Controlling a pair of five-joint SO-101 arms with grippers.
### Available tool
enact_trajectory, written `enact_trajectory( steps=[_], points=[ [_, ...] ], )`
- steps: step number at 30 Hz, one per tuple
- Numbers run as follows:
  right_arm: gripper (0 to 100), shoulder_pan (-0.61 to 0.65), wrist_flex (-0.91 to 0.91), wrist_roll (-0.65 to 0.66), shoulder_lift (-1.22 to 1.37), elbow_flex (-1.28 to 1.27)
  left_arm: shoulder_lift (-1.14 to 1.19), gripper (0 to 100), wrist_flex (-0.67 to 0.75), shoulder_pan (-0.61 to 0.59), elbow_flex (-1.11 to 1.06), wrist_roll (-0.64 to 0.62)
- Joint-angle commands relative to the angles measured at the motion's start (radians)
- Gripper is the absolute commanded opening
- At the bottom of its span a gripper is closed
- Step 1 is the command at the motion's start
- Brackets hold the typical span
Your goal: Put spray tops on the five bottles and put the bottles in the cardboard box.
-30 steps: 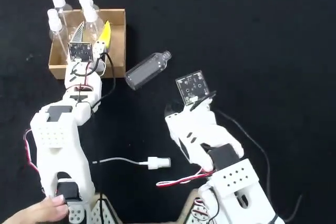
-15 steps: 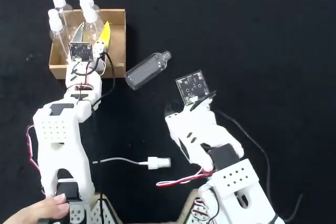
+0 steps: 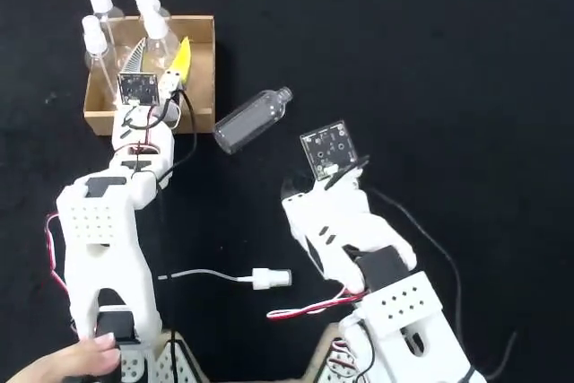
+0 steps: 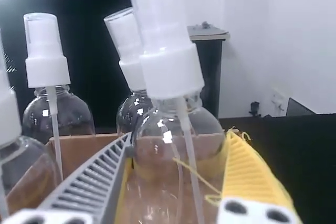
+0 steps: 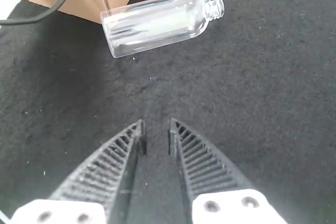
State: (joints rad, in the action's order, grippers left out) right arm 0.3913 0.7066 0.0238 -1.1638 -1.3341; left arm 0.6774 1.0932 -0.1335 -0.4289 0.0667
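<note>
Over at ten o'clock on the black tabletop sits the cardboard box. The left gripper is down inside it, its grey and yellow jaws opening on either side of a capped bottle, so it looks to be letting that one go. Three other capped bottles stand around it, at the box's far-left corner.

Just off the box's four o'clock corner lies the uncapped bottle, on its side with the threaded neck pointing to about two o'clock. It looks like clear, thin-walled plastic and empty, so I'd expect it to be very light, smooth, quick to roll, and likely to dent if squeezed hard. The safest hold seems to be across the straight middle of the body, square to its length, leaving the neck free.

Down toward six o'clock on the table rests the last spray top, its thin dip tube trailing off to nine o'clock. The tube looks floppy, so the stiff white collar is the part to grab.

The right gripper hangs above bare cloth with the loose bottle at its eleven o'clock. Its jaws are drawn almost together, with only a thin slit between them and nothing held.
</note>
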Motion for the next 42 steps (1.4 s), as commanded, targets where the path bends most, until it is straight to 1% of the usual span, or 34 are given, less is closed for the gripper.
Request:
enact_trajectory(
  steps=[1, 39, 42],
  points=[
    [7.7, 0.006, -0.017, 0.003, -0.013, 0.005, -0.003, 27, 0.017, -0.012, 0.031, -0.003],
    [7.7, 0.006, -0.017, 0.006, -0.013, 0.005, -0.014, 27, 0.015, -0.038, 0.004, 0.005],
    [7.7, 0.006, -0.017, 0.006, -0.013, 0.005, -0.015, 27, -0.048, -0.038, 0.008, 0.005]
  ],
)
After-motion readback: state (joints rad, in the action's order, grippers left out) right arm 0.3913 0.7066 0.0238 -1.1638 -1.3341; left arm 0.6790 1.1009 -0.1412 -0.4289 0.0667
